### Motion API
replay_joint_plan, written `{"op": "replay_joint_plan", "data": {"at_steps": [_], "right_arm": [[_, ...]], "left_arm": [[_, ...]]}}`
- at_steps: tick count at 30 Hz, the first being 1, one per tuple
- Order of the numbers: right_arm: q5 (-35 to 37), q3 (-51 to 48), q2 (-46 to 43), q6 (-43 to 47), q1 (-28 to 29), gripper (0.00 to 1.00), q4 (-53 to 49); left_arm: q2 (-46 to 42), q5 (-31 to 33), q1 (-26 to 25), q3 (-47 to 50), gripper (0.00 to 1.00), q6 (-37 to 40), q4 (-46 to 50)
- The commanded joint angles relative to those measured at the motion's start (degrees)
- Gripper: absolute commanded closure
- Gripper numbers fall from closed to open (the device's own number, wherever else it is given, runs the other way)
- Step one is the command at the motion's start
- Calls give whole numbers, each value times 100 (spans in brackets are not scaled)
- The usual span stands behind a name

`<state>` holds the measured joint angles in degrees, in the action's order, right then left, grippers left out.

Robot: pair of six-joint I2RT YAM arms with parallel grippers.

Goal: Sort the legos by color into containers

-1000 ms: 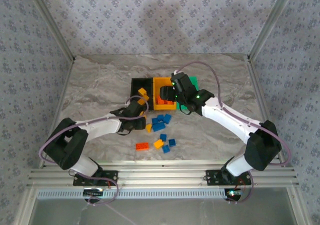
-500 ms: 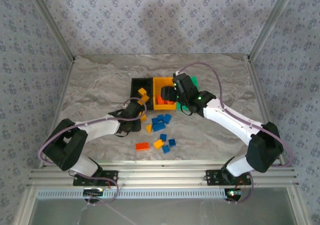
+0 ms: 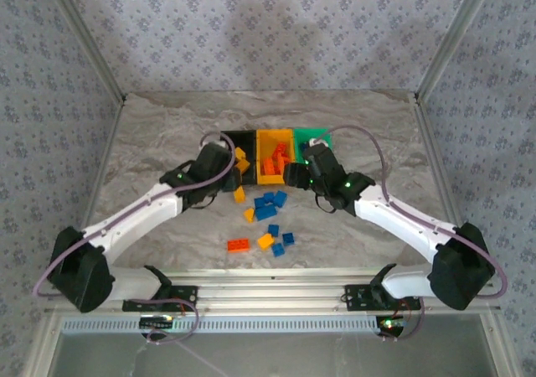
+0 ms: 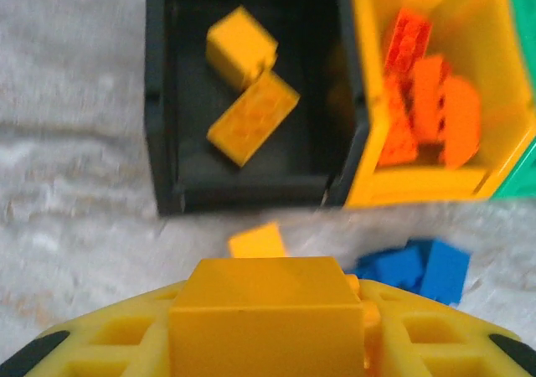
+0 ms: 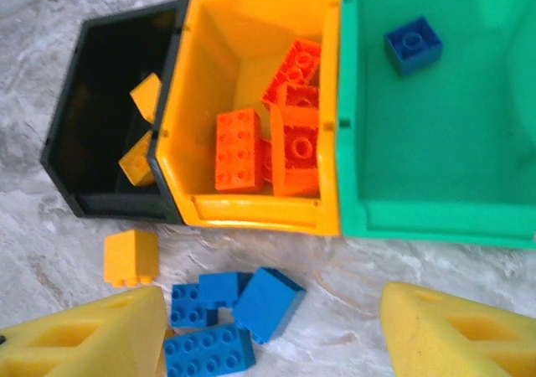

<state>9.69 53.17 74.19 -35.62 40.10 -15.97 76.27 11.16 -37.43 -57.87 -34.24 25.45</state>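
Left claw (image 4: 268, 337) around yellow brick (image 4: 265, 297)

Left wrist view: green bin (image 4: 521, 172) cropped at right edge; nearest yellow brick (image 4: 264, 314) cropped at bottom

Top camera high behind the table's (image 3: 151, 142) near edge, facing down, wrist cameras close above — both sharing the containers (image 4: 243, 194)

The legos (image 5: 237, 150) and the yellow brick (image 4: 266, 322) in the left end effector (image 4: 268, 310) are smooth, slightly glossy plastic. The containers (image 5: 251, 212) are smooth plastic too. The desk (image 3: 167, 134) looks like matt veined stone. The right end effector (image 5: 272, 310) has matt yellow plastic fingers (image 5: 84, 335).
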Motion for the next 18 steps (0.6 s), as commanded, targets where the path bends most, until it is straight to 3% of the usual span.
{"op": "replay_joint_plan", "data": {"at_steps": [1,12,18], "right_arm": [[144,-265,-284,-268,6,30,-2],[270,-879,-1095,-507,112,30,-196],[235,-992,-1194,-551,158,29,-282]], "left_arm": [[774,72,201,-669,68,214,64],[3081,293,659,-2692,63,376,431],[2888,82,588,-2928,27,348,542]]}}
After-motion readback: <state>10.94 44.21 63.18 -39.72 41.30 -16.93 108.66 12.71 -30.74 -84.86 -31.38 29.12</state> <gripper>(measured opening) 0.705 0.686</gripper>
